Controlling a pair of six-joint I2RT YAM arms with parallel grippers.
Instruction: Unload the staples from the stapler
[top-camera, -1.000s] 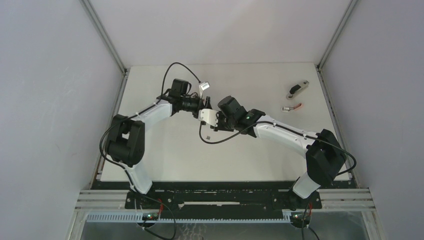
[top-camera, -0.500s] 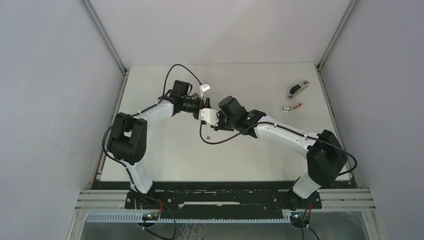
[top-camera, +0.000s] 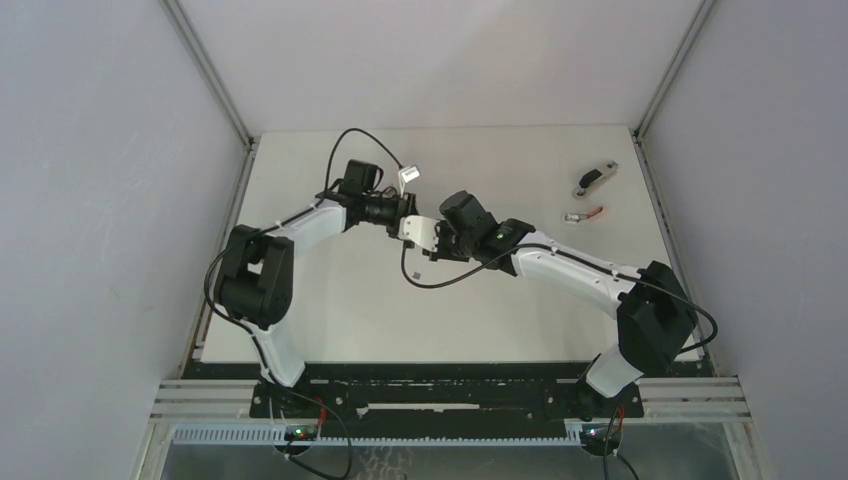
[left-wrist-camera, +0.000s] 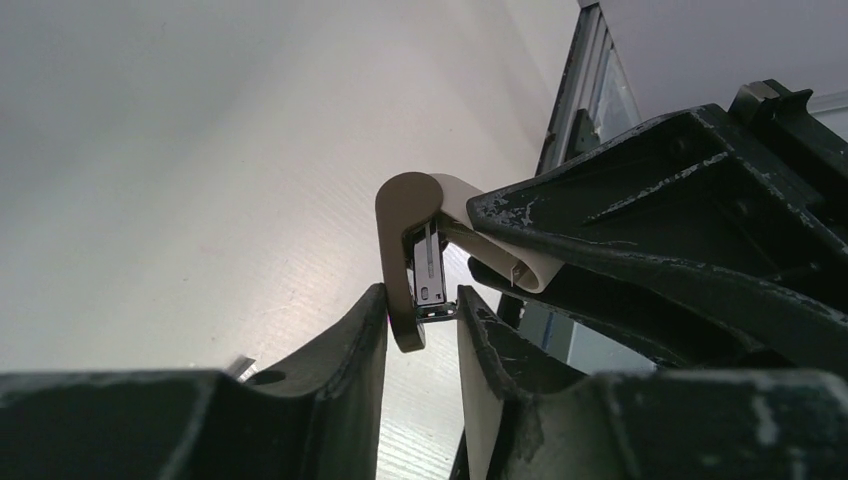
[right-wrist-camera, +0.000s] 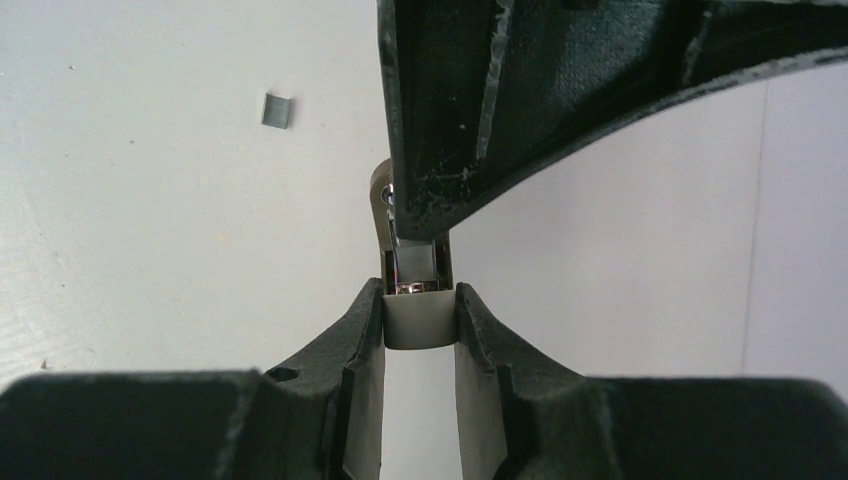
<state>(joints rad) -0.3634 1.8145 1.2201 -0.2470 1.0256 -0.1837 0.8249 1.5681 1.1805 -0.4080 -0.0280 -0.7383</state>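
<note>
Only one bit of the staples (right-wrist-camera: 276, 110) shows for me: a tiny grey metallic strip with bent ends, lying flat on the table (top-camera: 330, 310). In the top view it sits just on the near side of where the two wrists meet. I can't tell whether any more are inside.

The stapler (left-wrist-camera: 400, 205) is up off the surface, held between both arms. It's a smooth matte beige plastic thing with a rounded, hooked nose, and there's a shiny steel channel showing inside the opened shell.

The right gripper (right-wrist-camera: 420, 300) is clamped on the beige rounded end, with both scuffed black pads pressed flat against its sides. The left gripper (left-wrist-camera: 422, 305) is closed on the other end. One finger is against the beige arm and the other is against the metal part, so it's gripping the stapler too. Both sets of fingers are black plastic, chipped and scratched grey along the edges.

On pose, the two grippers point at each other around mid-table, slightly toward the far side. The left arm has its elbow folded out to the left and its white forearm angles up and right. The right arm's elbow is low on the right and its long white forearm stretches left. A black cable (top-camera: 430, 283) droops in a loop under the wrists.

Well apart, by the far right edge, lie a grey and black object (top-camera: 594, 178) and a small red and silver piece (top-camera: 583, 215).
</note>
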